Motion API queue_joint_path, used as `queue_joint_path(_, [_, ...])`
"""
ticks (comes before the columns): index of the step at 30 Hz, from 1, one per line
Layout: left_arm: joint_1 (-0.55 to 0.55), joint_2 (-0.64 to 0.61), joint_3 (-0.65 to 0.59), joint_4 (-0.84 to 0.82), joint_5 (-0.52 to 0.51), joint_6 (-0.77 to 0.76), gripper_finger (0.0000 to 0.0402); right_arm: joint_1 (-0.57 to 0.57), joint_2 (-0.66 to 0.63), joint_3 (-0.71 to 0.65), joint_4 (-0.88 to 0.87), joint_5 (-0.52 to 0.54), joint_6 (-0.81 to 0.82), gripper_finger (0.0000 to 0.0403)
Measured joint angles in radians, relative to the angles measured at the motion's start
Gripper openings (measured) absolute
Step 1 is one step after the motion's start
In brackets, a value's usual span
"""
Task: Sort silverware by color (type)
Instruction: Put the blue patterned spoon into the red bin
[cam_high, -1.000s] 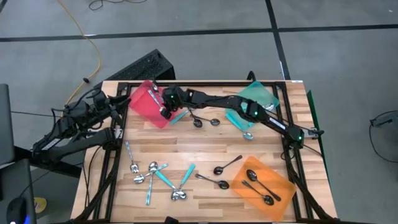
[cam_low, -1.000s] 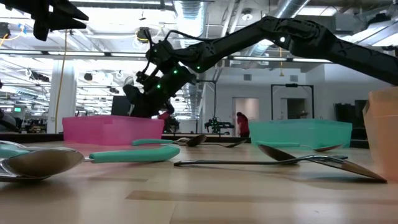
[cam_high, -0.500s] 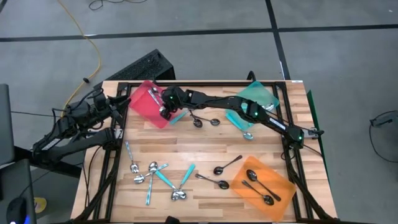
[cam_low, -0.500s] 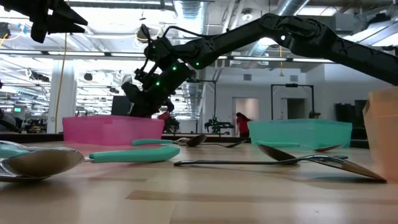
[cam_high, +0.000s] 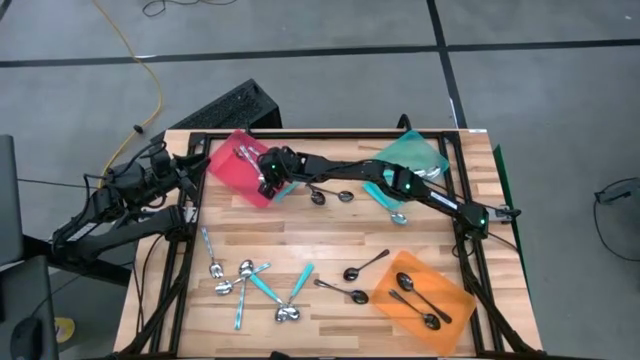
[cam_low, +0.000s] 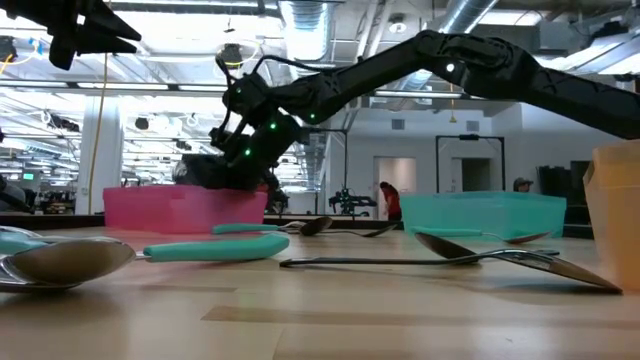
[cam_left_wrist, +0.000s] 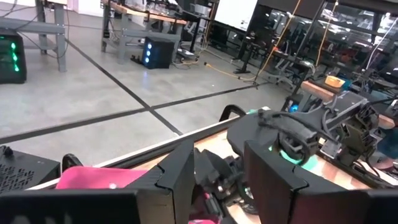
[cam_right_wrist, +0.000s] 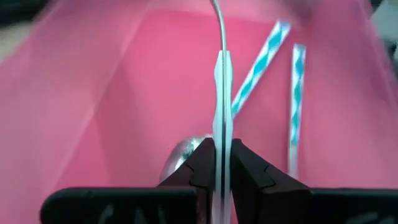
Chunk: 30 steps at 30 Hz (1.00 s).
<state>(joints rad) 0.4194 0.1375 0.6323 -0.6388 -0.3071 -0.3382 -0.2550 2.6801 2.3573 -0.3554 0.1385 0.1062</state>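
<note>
Drop-off is the step in hand: my right gripper (cam_right_wrist: 221, 163), clenched on a silver spoon (cam_right_wrist: 219, 93), hangs over the red tray (cam_high: 228, 170). Next, I judge, it must let go. My left gripper (cam_high: 178, 170) waits off-table, fingers apart. Two black spoons (cam_high: 412, 297) lie in the orange tray (cam_high: 452, 302).

The worktop (cam_high: 330, 225) is made of light wood and has a black frame around it. A pink tray (cam_high: 236, 165) sits in its upper left part. A green tray (cam_high: 420, 155) sits in its upper right part. An orange tray (cam_high: 425, 298) sits at the lower right. A bunch of spoons (cam_high: 250, 285), some shiny and some with blue handles, lies on the wood at the lower left. Two dark spoons (cam_high: 355, 280) lie near the orange tray. Two more spoons (cam_high: 330, 195) lie in the upper middle, between the pink and green trays.
</note>
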Motion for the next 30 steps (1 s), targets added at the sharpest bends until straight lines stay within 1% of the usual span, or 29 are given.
queue_joint_path(7, [0.000, 0.000, 0.000, 0.000, -0.002, -0.006, 0.0122, -0.010, 0.001, -0.002, 0.006, 0.009, 0.002, 0.0058])
queue_joint_path(14, [0.000, 0.000, 0.000, 0.000, -0.003, -0.005, 0.0122, -0.023, 0.002, -0.002, 0.010, -0.008, 0.050, 0.0061])
queue_joint_path(30, [0.000, 0.000, 0.000, -0.003, -0.004, -0.003, 0.0122, -0.023, 0.005, -0.004, 0.045, -0.010, 0.052, 0.0067])
